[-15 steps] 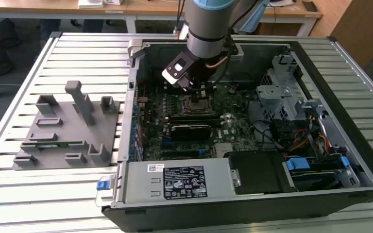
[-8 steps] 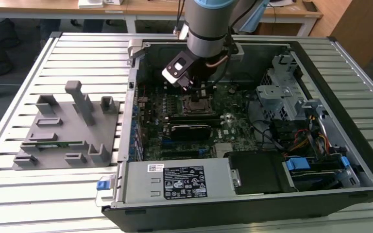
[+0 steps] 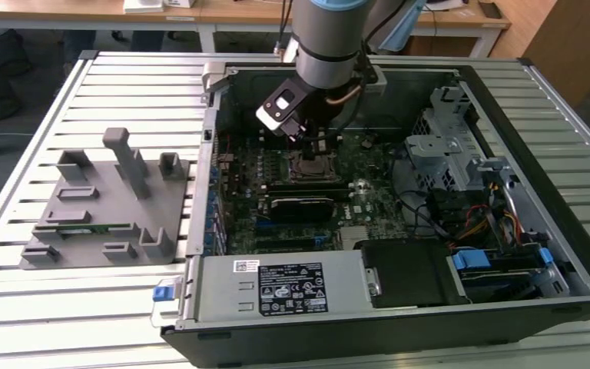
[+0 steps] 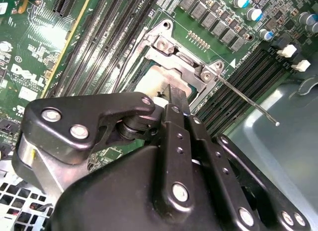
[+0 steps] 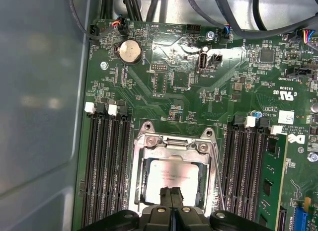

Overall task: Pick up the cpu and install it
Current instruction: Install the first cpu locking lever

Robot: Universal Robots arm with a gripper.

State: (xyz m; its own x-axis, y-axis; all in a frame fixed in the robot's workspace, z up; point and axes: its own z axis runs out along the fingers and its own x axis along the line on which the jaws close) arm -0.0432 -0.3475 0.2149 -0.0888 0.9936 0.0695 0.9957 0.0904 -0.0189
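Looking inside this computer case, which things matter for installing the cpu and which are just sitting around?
Part of the job:
cpu in the socket frame
shut gripper over it
motherboard

Just lying about:
grey fixture
coin battery
power supply

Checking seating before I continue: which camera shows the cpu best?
The first wrist view: the cpu lies face-up inside the socket frame, the gripper covering one edge. The second wrist view gives a sliver beyond the gripper. In the exterior view the gripper stands over it.
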